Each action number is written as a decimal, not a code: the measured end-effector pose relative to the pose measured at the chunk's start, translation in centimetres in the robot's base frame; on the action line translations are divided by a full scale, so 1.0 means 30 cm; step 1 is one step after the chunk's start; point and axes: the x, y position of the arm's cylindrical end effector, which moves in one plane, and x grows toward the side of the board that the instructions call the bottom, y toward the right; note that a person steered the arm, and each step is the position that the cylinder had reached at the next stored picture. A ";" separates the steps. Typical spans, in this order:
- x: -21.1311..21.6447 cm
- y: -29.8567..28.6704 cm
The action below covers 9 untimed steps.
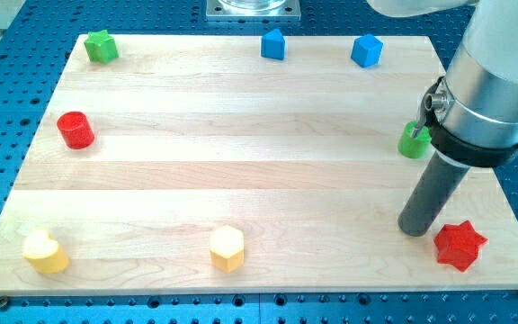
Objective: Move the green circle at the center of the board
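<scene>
While my tip (414,230) rests on the board (241,162), the green circle (413,141) stands upright near the view's right edge.
No jaws here: the bare rod holds nothing, its end below the circle, beside the red star (459,245). The arm partly hides the circle; its facing can't be told.

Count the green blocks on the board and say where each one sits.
2. The green star sits at the view's top left corner. The green circle is at the right edge, partly hidden behind the arm, above my tip. Others could be hidden behind the arm.
</scene>
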 end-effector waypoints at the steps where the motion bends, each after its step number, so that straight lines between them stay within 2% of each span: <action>1: 0.000 0.000; 3: -0.072 -0.025; 6: -0.094 -0.031; 7: -0.254 0.110; 8: -0.295 0.300; 9: -0.352 0.280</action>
